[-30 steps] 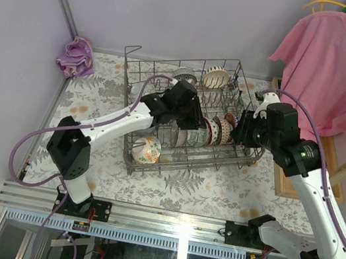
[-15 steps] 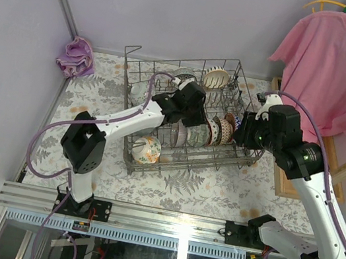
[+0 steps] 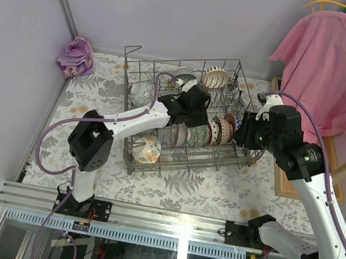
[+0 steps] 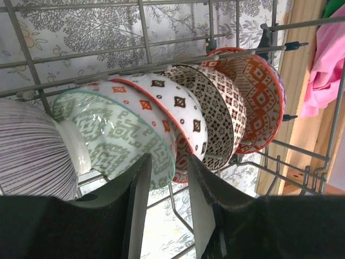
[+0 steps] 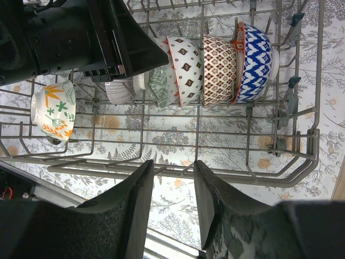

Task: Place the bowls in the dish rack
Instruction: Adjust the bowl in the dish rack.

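Several bowls (image 4: 178, 108) are stood on edge inside the dish rack (image 5: 242, 180); the left end effector (image 4: 168, 162), brought further over them and slightly narrowed, is part-open and empty, the right end effector (image 5: 173, 167) likewise: one placement is judged complete.

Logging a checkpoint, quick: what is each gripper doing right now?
Left gripper: open, straddling the green bowl's rim, not clamped on it.
Right gripper: open, empty, at the dish rack.
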Tool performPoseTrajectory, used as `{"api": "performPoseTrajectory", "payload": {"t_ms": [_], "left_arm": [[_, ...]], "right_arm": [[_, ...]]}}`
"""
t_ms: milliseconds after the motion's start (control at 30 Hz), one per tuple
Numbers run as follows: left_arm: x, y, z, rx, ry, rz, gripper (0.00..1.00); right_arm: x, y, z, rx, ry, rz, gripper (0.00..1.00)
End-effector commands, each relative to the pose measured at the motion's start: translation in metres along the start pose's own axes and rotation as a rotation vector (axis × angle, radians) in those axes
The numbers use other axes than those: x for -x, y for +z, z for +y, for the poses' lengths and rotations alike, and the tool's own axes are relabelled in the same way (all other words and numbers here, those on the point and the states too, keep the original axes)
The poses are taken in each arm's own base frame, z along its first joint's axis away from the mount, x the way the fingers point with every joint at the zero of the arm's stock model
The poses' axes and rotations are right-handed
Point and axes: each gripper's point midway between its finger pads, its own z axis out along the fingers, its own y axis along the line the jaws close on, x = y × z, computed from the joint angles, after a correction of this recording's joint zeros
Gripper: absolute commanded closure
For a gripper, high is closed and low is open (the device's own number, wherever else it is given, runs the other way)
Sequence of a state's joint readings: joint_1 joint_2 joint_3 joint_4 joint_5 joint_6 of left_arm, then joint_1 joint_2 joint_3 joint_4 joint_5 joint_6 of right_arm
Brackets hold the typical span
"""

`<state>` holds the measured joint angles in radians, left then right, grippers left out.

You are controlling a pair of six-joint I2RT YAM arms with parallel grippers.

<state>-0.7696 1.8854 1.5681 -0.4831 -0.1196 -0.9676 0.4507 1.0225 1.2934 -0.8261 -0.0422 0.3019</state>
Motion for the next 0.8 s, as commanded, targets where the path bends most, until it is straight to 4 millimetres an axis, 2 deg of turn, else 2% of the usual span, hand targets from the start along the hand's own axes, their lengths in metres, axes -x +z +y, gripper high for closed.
{"api": "performPoseTrajectory", "payload": {"t_ms": [0,500,767], "left_arm": [[0.009,0.006,-0.005,0.02,0.001,-0.046,0.68],[0.004,0.02,0.0,0.05,0.001,-0.052,0.72],[0.005,0.024,-0.001,0.055,0.001,-0.057,0.85]], "right_arm": [[0.011,-0.009,-0.001,-0.002,-0.014,-0.048,0.57],[0.006,-0.008,-0.002,-0.005,-0.016,-0.047,0.57],[0.006,-0.008,-0.003,-0.006,-0.017,-0.049,0.57]]}}
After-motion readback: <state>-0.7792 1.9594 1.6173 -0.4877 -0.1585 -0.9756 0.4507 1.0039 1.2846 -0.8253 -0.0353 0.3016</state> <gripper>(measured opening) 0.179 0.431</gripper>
